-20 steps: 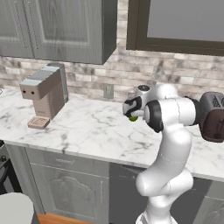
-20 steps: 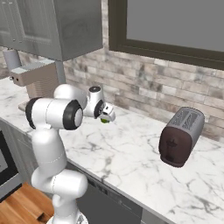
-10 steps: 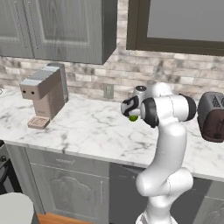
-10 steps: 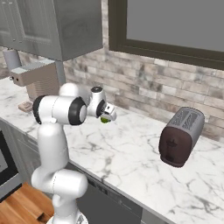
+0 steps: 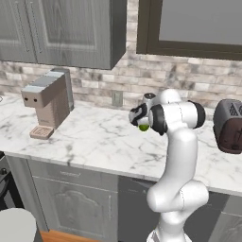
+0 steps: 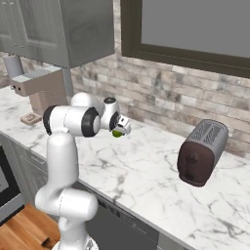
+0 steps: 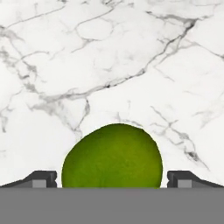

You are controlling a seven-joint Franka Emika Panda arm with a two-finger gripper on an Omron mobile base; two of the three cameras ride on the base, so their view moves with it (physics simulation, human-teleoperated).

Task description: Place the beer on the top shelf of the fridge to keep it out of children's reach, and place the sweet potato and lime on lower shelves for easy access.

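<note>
Green, round, smooth-skinned lime (image 7: 112, 155) lies on the white marble counter (image 7: 65, 65) between the gripper's (image 7: 112, 178) wide-spread fingertips (image 7: 41, 178); light, firm, apt to roll—grip across its widest middle.

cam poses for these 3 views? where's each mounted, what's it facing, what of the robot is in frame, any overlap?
Left base view: behind the arm on its left, facing the counter; arm rises lower right.
Right base view: behind on its right, same counter; arm rises lower left.
Hand view: on the hand, looking down at the lime between the open fingers.
Shared: both base views show the lime, toaster and coffee machine.
</note>
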